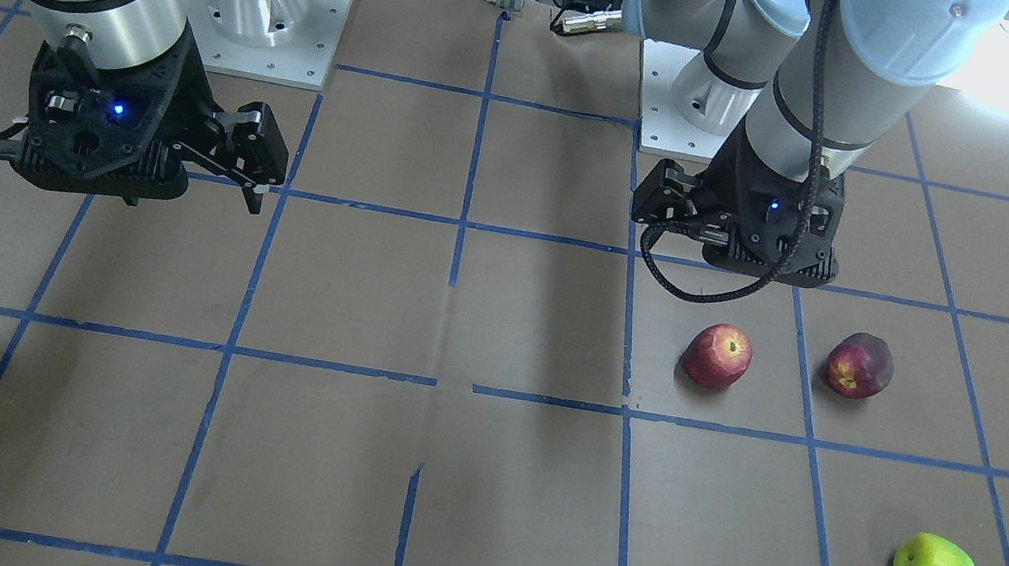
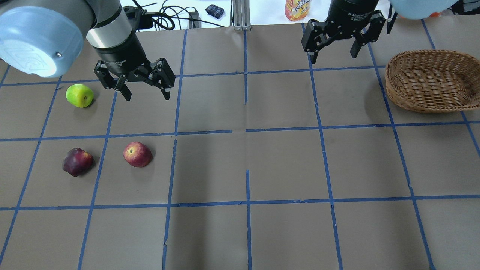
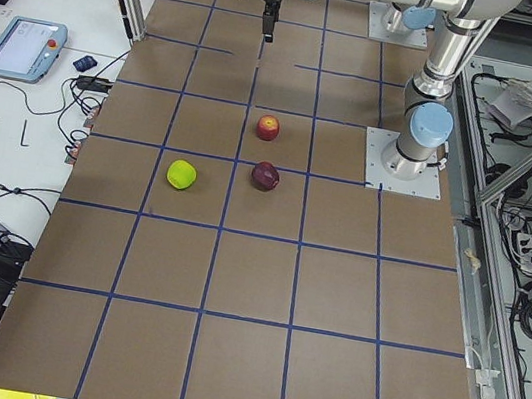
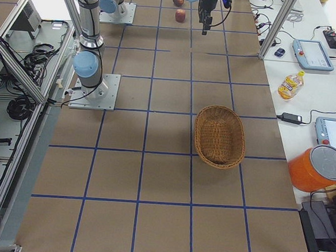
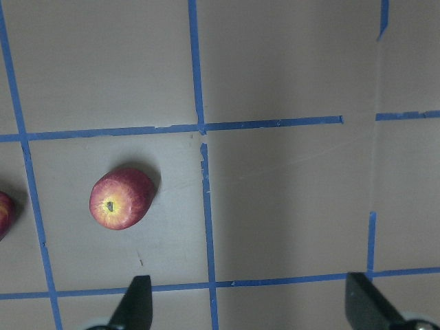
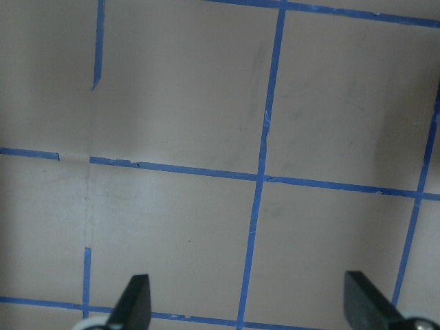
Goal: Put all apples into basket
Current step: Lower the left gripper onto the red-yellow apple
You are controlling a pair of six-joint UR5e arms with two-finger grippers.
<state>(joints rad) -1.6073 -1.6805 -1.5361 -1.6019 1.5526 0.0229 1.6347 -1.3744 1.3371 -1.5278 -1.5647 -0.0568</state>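
Green apple [image 2: 80, 95] sits in the upper left of the overhead view, maroon apple [image 2: 77, 161] and red apple [image 2: 137, 154] a bit below it, basket [image 2: 425, 102] way over at the upper right. Left gripper [image 2: 147, 93] and right gripper [image 2: 333, 56] both hang wide open, holding nothing.

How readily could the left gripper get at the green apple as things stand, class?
Probably yes: the left gripper hangs open high above the table, well away from the green apple, but nothing stands between them.

Even, bright light on the desk [image 1: 493, 484]; glare burns out the front view's top right corner, soft shadows, sharp focus.
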